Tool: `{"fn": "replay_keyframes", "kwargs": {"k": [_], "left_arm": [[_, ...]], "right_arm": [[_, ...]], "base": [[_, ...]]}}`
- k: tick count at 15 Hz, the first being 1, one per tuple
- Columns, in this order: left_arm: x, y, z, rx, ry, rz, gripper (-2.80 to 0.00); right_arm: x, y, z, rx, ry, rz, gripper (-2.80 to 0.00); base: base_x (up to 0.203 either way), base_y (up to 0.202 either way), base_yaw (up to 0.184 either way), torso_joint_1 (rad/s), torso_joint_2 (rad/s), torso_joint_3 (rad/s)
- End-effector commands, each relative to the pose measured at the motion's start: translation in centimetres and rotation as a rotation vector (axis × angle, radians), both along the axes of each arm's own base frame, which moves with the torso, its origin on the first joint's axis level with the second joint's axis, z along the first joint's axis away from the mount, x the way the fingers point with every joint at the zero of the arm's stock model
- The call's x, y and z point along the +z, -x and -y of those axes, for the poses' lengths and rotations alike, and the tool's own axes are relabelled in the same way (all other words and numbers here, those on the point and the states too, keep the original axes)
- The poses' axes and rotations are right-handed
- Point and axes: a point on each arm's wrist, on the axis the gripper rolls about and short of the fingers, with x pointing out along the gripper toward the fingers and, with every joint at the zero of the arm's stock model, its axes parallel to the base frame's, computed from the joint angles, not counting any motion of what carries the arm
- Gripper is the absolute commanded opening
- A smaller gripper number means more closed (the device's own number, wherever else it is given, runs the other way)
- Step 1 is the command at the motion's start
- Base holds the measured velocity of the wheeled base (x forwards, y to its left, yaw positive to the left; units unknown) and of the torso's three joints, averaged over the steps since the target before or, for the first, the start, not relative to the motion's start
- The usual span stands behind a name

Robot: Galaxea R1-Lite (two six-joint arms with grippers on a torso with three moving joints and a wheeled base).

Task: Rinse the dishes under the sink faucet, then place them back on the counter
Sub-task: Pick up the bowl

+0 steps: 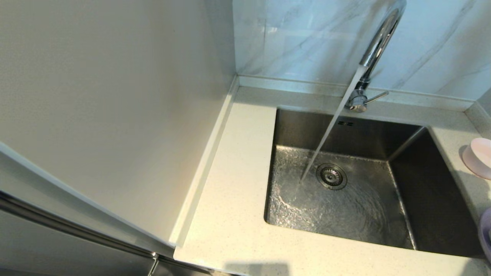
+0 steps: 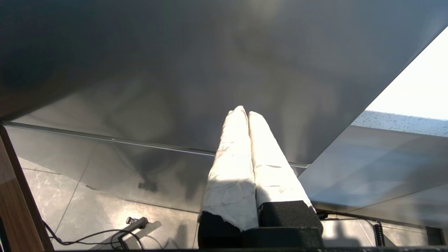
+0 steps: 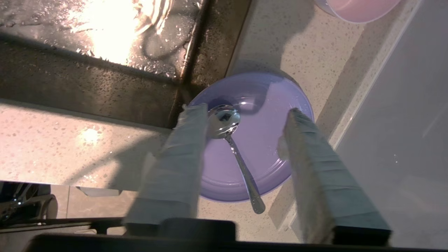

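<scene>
Water pours from the chrome faucet into the steel sink and swirls round the drain. On the counter right of the sink stand the pink bowl and the lavender plate-bowl, both cut by the head view's edge. In the right wrist view the lavender plate-bowl holds the metal spoon, its handle over the rim. My right gripper hovers open above it, fingers on either side of the spoon, nothing held. My left gripper is shut and empty, held clear of the counter.
A tall cream cabinet side rises left of the counter. The marble wall panel stands behind the faucet. Another pale panel rises close beside the lavender plate-bowl. Neither arm shows in the head view.
</scene>
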Motion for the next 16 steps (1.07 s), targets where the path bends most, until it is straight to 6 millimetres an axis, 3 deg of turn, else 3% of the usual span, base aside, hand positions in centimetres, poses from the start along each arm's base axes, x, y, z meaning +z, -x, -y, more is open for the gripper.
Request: {"fn": "replay_keyframes", "kwargs": {"k": [1, 6, 12, 16], "left_arm": [[0.0, 0.0, 0.0, 0.001, 0.0, 0.0, -2.8], [0.0, 0.0, 0.0, 0.001, 0.0, 0.0, -2.8], [0.0, 0.0, 0.0, 0.0, 0.0, 0.0, -2.8], [0.0, 0.0, 0.0, 0.001, 0.0, 0.0, -2.8]], "right_arm": [[-0.8, -1.1, 1.1, -0.017, -0.021, -0.039, 0.0], [-2.2, -3.1, 2.3, -0.013, -0.06, -0.091, 0.0], [-5.8, -11.0, 7.0, 0.006, 0.002, 0.051, 0.0], [-6.9, -14.6, 9.1, 0.024, 0.008, 0.102, 0.0]], "base": [[0.0, 0.0, 0.0, 0.0, 0.0, 0.0], [0.0, 0.0, 0.0, 0.0, 0.0, 0.0], [0.0, 0.0, 0.0, 0.0, 0.0, 0.0], [0.0, 0.0, 0.0, 0.0, 0.0, 0.0]]}}
